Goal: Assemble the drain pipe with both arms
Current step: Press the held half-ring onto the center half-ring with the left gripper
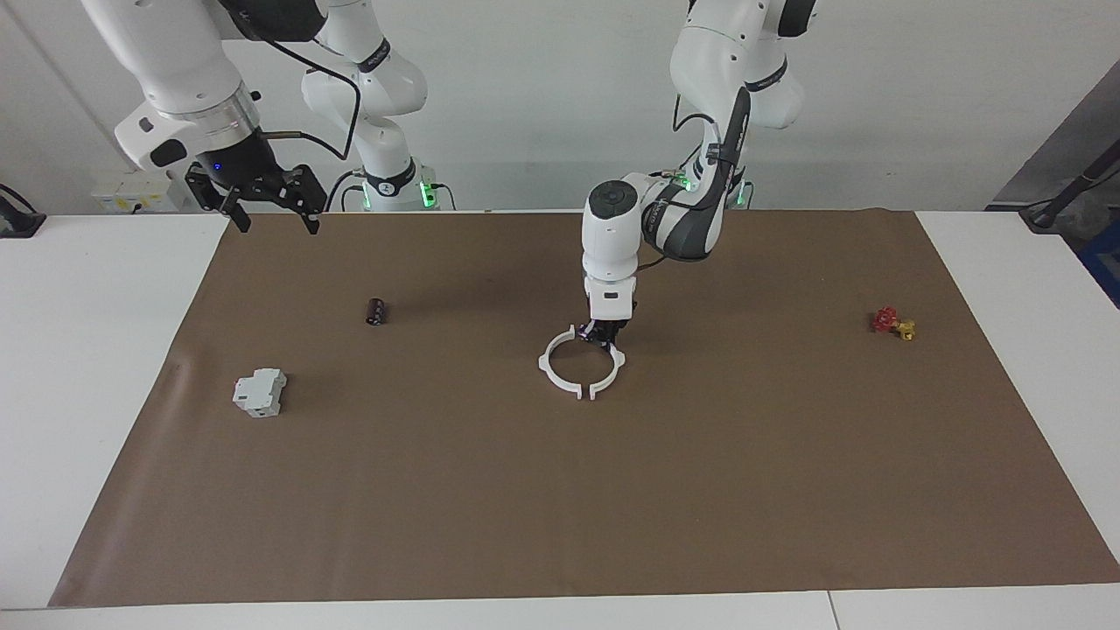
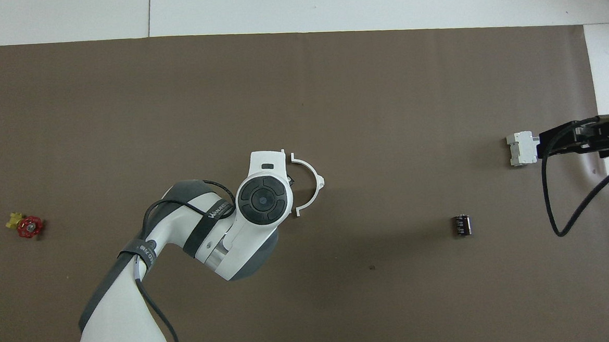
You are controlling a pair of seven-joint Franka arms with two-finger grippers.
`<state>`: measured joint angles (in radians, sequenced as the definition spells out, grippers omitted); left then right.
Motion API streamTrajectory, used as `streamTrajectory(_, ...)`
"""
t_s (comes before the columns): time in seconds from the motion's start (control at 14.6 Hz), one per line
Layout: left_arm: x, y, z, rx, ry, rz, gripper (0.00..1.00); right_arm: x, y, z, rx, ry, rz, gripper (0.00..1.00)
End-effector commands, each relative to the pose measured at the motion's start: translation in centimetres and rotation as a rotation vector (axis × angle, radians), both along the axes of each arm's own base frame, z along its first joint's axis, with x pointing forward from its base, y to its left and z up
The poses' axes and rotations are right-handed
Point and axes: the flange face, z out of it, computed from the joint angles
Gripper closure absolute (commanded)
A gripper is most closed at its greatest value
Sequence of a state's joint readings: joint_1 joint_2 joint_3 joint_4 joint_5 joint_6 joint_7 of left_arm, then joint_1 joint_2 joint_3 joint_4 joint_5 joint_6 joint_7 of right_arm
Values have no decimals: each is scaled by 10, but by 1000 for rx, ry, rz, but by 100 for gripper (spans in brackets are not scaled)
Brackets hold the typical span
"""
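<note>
The left arm's black two-finger gripper [image 1: 602, 334] is sitting low at the middle of the desk, at the rim of the drain pipe [image 1: 581, 361], a thin white plastic ring of two half-ring pieces with small tabs at their ends. The gripper is meeting the ring on its robot-side arc; whether its fingers are spread or pinching the plastic cannot be told. The ring is lying flat on the brown paper mat [image 1: 612, 490], with a small gap showing between the two halves at the arc farthest from the robots.

The right arm's black two-finger gripper [image 1: 267, 206] is waiting in the air with its fingers spread wide and holding nothing, over the mat toward the right arm's end.

The mat is covering most of the white desk [image 1: 87, 367]. A grey-white boxy block [image 1: 259, 392] and a small dark cylinder [image 1: 377, 311] are lying toward the right arm's end of the desk. A small red-and-yellow valve [image 1: 893, 323] is lying toward the left arm's end. A plain white wall [image 1: 542, 105] is closing the room past the arm bases.
</note>
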<state>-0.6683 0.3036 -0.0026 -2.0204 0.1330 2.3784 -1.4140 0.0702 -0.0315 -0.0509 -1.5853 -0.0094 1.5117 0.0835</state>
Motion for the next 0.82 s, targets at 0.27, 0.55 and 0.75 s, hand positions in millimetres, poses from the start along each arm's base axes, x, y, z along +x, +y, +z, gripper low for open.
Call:
streamTrajectory(0.27, 0, -9, -2, 24, -11, 2, 100, -3, -4, 4, 12, -11, 15, 0)
streamTrajectory(0.55, -1, -11, -4, 21, -12, -2, 100, -3, -4, 4, 12, -11, 15, 0)
streamTrajectory(0.75, -3, -14, -9, 19, -15, -11, 100, -3, -4, 4, 12, -11, 15, 0)
